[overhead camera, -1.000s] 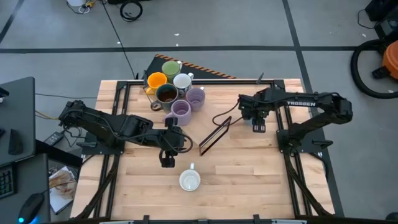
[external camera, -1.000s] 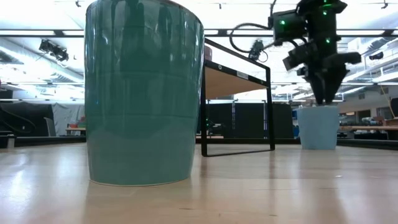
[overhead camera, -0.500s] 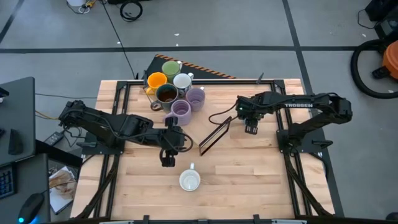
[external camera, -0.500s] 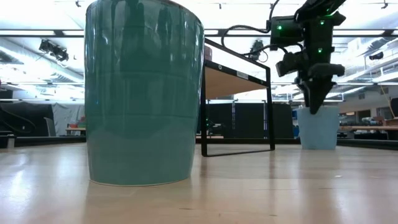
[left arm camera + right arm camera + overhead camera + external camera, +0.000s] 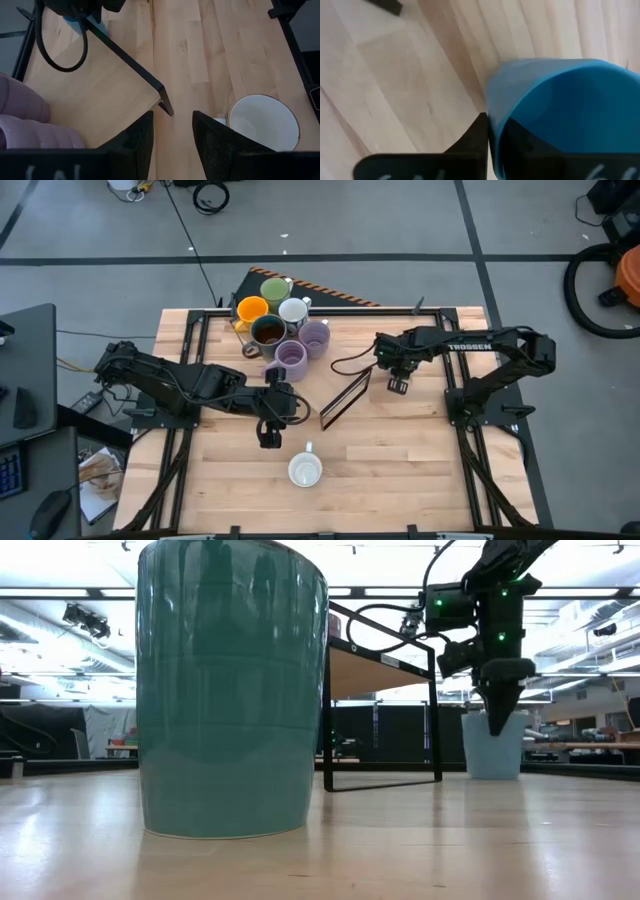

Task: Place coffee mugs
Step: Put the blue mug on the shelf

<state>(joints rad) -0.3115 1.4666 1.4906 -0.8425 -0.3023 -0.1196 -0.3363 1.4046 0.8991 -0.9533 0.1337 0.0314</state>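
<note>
Now right gripper (image 5: pixel 490 145) on blue mug (image 5: pixel 560 110)

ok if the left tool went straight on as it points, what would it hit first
Likely the bare table beside a corner of the dark rack; the white mug lies off that line, depth unclear.

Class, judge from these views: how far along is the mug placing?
Done, seemingly: one white mug stands alone up front. In hand: the right tool pinches the blue mug rim beside the black stand. Remaining: six mugs clustered at the back; left tool open, empty.
</note>
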